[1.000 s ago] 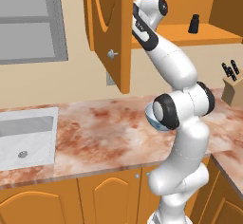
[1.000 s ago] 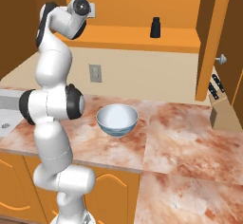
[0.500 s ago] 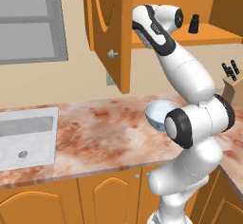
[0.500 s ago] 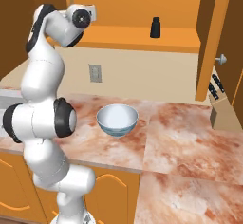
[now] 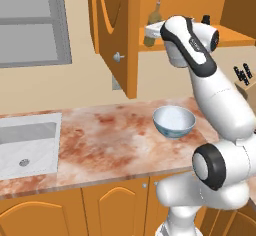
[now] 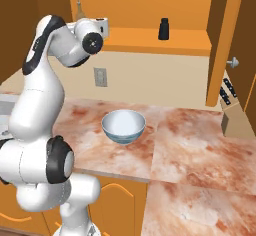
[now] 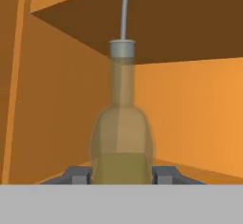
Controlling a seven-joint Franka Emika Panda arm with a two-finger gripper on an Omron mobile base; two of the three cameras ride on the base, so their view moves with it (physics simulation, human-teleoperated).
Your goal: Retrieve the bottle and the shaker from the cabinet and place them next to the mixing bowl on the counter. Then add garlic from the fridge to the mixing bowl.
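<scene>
my jaws are clamped on the base of the bottle (image 7: 122, 137), which is held in the air at the cabinet shelf's front edge. the shaker (image 6: 163, 29) stands farther along, the mixing bowl (image 6: 123, 126) on the surface (image 6: 190, 150) below.

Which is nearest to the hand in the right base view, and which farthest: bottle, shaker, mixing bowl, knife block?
1. bottle: at the hand, in the air in front of the cabinet shelf's left end; the hand view shows the fingers on either side of it.
2. shaker: on the shelf, further right.
3. mixing bowl: down on the counter.
4. knife block: far right, against the wall.
</scene>
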